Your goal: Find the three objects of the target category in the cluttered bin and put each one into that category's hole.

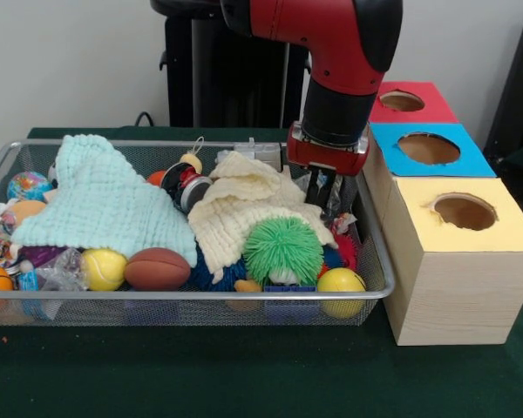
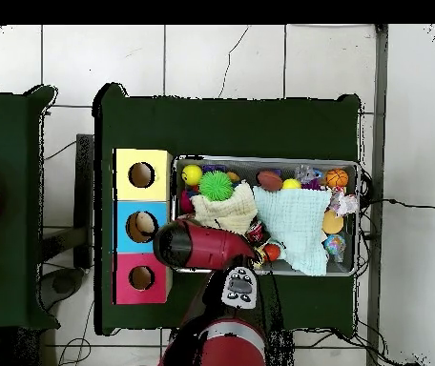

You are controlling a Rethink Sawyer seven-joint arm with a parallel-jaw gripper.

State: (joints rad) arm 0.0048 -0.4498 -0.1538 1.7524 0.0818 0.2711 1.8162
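In the front view, the cluttered bin (image 1: pixel 376 292) sat on the green tabletop (image 1: pixel 244 374) beside the yellow box (image 1: pixel 458 266), toward the tabletop's far edge. The gripper (image 1: pixel 325 193) hung inside the bin's end nearest the boxes, over a cream cloth (image 1: pixel 244 209); whether it was spread or pressed together could not be told. In the overhead view, the arm (image 2: pixel 202 246) hid the gripper, reaching over the bin (image 2: pixel 264 160).

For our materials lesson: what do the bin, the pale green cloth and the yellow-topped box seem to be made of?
Bin: silver wire mesh with a thicker metal rim, slightly shiny.
Pale green cloth: soft woven fabric, matte, with a waffle texture and folds.
Yellow-topped box: sides look like pale wood, going by the grain lines; the top seems painted or covered.
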